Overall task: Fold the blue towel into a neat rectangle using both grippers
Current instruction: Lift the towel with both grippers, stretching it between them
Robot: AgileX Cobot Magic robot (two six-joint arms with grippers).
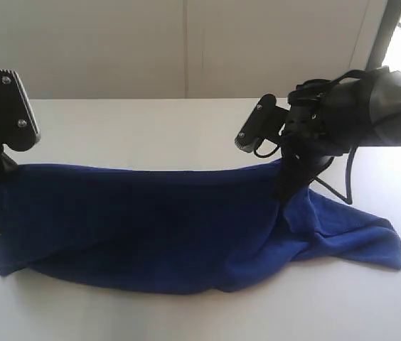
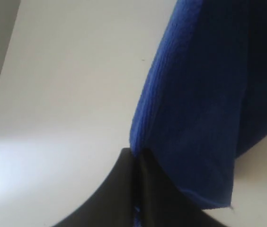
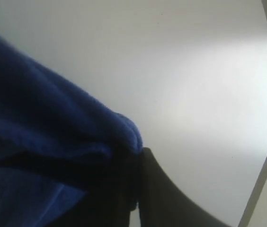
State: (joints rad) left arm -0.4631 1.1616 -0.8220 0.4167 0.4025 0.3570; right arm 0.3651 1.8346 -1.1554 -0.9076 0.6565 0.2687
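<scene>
The blue towel (image 1: 151, 224) hangs lifted by its top edge between both arms, its lower part resting on the white table (image 1: 151, 128), with a loose end trailing at the right (image 1: 371, 238). My left gripper (image 1: 5, 167) is shut on the towel's left upper corner; in the left wrist view the gripper (image 2: 136, 153) pinches the cloth (image 2: 204, 94). My right gripper (image 1: 289, 181) is shut on the towel's upper edge further right; in the right wrist view the gripper (image 3: 138, 153) has bunched cloth (image 3: 39, 132) between its black fingers.
The white table reaches back to a pale wall (image 1: 186, 42). A dark post (image 1: 385, 35) and a bright window stand at the far right. A table edge (image 3: 266, 165) shows in the right wrist view.
</scene>
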